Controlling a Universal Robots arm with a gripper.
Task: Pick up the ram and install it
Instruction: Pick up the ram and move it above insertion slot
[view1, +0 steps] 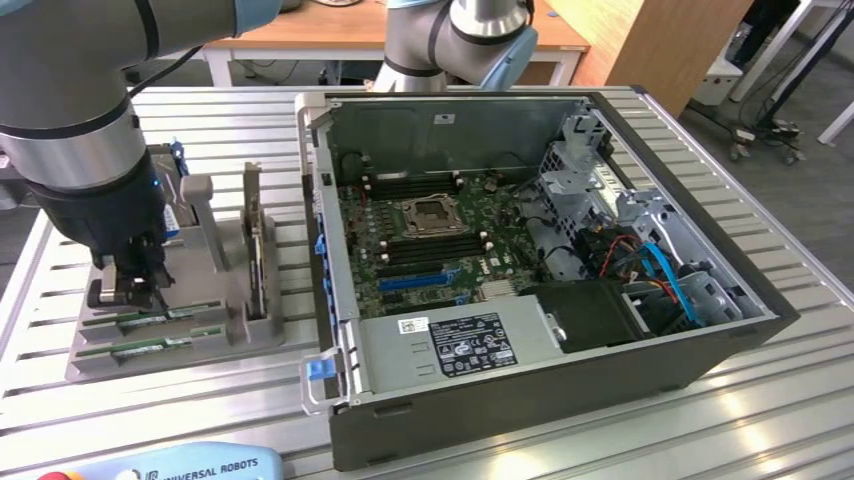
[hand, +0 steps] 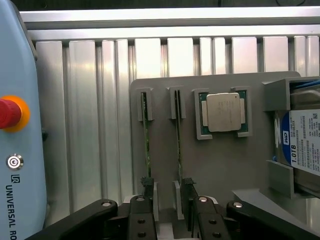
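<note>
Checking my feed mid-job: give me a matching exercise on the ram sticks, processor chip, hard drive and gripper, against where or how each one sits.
Things:
1. ram sticks
2. processor chip
3. hard drive
4. gripper

Places or states:
A. open, over the gray holder
B. lying flat in a square recess
C. standing on edge in narrow slots
D. blue-labelled, in a bracket at the holder's side

Pairs: 1-C, 2-B, 3-D, 4-A
</note>
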